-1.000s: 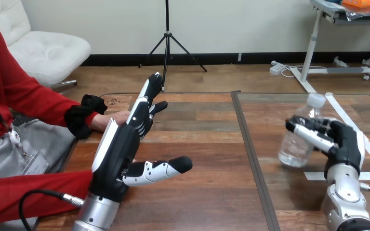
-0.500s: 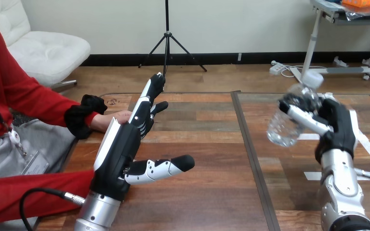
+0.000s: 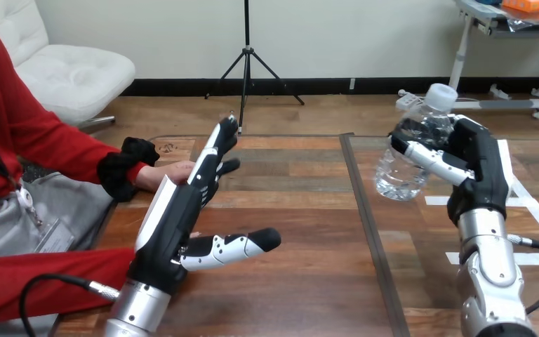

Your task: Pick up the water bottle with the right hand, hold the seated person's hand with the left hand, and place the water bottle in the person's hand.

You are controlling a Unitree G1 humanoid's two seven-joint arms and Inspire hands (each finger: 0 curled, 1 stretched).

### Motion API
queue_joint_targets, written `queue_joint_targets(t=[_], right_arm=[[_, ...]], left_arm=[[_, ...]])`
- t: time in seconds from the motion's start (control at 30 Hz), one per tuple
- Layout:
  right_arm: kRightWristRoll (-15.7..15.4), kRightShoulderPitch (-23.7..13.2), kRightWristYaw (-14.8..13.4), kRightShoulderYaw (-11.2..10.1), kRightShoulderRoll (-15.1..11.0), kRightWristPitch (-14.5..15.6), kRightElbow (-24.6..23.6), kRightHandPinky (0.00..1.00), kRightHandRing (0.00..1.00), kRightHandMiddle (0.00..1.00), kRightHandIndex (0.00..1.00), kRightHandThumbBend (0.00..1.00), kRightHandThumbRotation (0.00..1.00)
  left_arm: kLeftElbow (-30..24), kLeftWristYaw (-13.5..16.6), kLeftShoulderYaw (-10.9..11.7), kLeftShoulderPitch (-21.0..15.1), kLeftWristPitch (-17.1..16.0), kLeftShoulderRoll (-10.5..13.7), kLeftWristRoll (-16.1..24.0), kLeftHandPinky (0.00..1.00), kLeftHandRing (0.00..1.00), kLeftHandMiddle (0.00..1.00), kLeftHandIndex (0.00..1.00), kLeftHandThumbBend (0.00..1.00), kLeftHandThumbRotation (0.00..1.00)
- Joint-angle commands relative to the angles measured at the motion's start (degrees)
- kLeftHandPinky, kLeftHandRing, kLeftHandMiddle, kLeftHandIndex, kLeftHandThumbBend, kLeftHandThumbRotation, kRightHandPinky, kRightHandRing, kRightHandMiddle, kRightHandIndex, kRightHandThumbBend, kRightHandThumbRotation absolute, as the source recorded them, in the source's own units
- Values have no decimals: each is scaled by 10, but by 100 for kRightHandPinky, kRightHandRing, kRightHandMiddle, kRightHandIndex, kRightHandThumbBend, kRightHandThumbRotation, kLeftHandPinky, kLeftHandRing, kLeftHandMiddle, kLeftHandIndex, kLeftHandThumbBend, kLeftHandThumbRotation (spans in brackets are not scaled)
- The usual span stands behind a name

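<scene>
My right hand (image 3: 471,163) is curled round a clear plastic water bottle (image 3: 410,156) with a white cap, holding it tilted in the air above the right half of the table. My left hand (image 3: 182,214) stands open on its edge over the table's left part, fingers straight and pointing away, thumb stretched to the right. The person's hand (image 3: 172,172) rests on the table just behind and left of my left fingers, partly hidden by them; I cannot tell whether they touch.
The wooden table (image 3: 302,210) has a dark seam down its middle and white tape lines (image 3: 530,203) on its right part. The person sits at the left side, and a red-sleeved forearm (image 3: 21,281) lies along the near left edge.
My right hand has lifted the bottle off the table and carried it up and to the left. My left hand and the person's hand have stayed put.
</scene>
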Motion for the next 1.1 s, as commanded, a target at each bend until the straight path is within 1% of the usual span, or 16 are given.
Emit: queue_joint_targets(t=[0.0, 0.17, 0.27, 0.37, 0.47, 0.5, 0.57, 0.8, 0.93, 1.0, 1.07], right_arm=[[28, 23, 18, 15, 26, 22, -168, 37, 37, 38, 36, 78, 0], [31, 42, 22, 22, 35, 43, -216, 37, 36, 37, 35, 75, 0], [36, 52, 29, 25, 40, 54, -242, 37, 36, 37, 35, 74, 0], [39, 64, 31, 29, 45, 68, -271, 36, 35, 37, 35, 74, 0], [40, 74, 29, 33, 51, 82, -297, 35, 35, 37, 35, 75, 0], [40, 79, 28, 35, 53, 86, -309, 35, 34, 36, 34, 75, 0], [39, 84, 28, 38, 56, 92, -322, 35, 34, 36, 34, 75, 0], [43, 109, 30, 48, 66, 120, -376, 34, 33, 35, 34, 75, 0], [40, 120, 30, 54, 70, 132, -402, 33, 33, 35, 34, 74, 0], [38, 123, 30, 56, 71, 136, -409, 33, 33, 35, 34, 74, 0], [41, 128, 33, 58, 73, 139, -417, 34, 33, 36, 34, 74, 0]], left_arm=[[-68, 24, 25, -33, 10, 42, 27, 89, 97, 100, 100, 100, 56], [-73, 22, 30, -36, 16, 57, 29, 90, 98, 100, 100, 100, 55], [-80, 26, 34, -37, 23, 72, 44, 90, 98, 100, 100, 100, 56], [-87, 19, 38, -37, 32, 86, 45, 90, 98, 100, 100, 100, 56], [-91, 7, 41, -40, 41, 101, 37, 90, 98, 100, 100, 100, 55], [-93, 5, 43, -41, 44, 109, 40, 90, 98, 100, 100, 100, 54], [-94, 4, 44, -43, 46, 119, 43, 90, 98, 100, 100, 100, 54], [-86, 1, 49, -51, 44, 164, 65, 89, 96, 99, 99, 100, 52], [-82, -6, 49, -53, 49, 186, 66, 88, 96, 99, 98, 100, 49], [-81, -7, 48, -53, 51, 192, 66, 88, 96, 98, 98, 100, 47], [-81, -12, 48, -53, 54, 203, 66, 89, 96, 98, 98, 100, 45]])
